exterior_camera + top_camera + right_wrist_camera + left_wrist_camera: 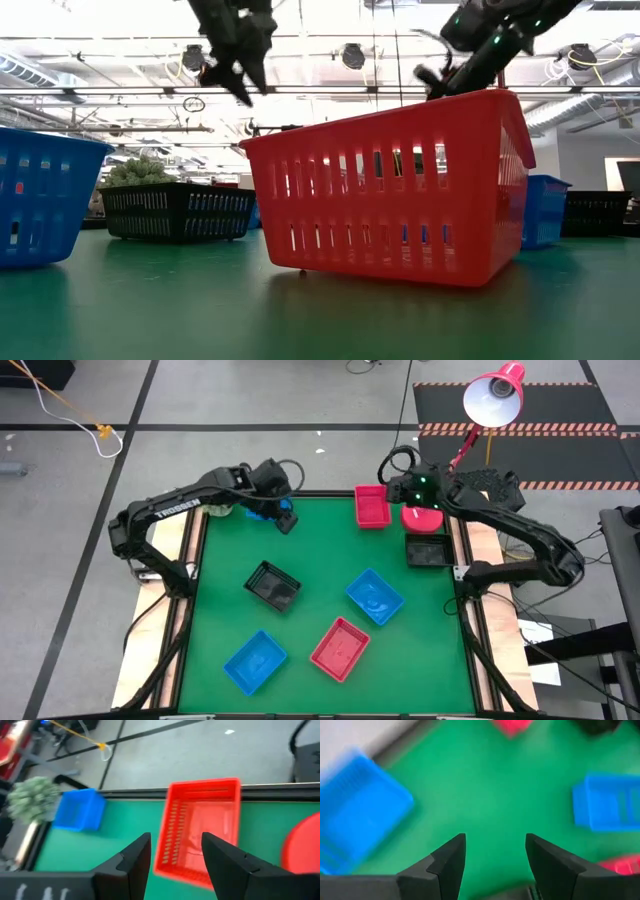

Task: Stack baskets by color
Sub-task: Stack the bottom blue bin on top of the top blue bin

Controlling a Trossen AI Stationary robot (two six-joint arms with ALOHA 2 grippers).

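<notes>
Seven baskets show from above on the green bench (320, 575), none of them visibly nested. Taking the round red lamp base (424, 518) as landmark: one red basket (372, 506) lies just beside it toward the bench's middle, a black basket (428, 550) just in front of it, and another black basket (272, 585), three blue and one more red lie well apart from it across the mat.

The right claw (408, 490) hovers just beside that base, above the near red basket, fingers spread and empty. It looks as if it has just let go or is about to grasp.

The left claw (287, 520) hangs far from the base over a corner blue basket (262, 512), fingers apart, holding nothing.

Next, probably, fetch the far red basket (340, 648) and nest it squarely in its twin.
</notes>
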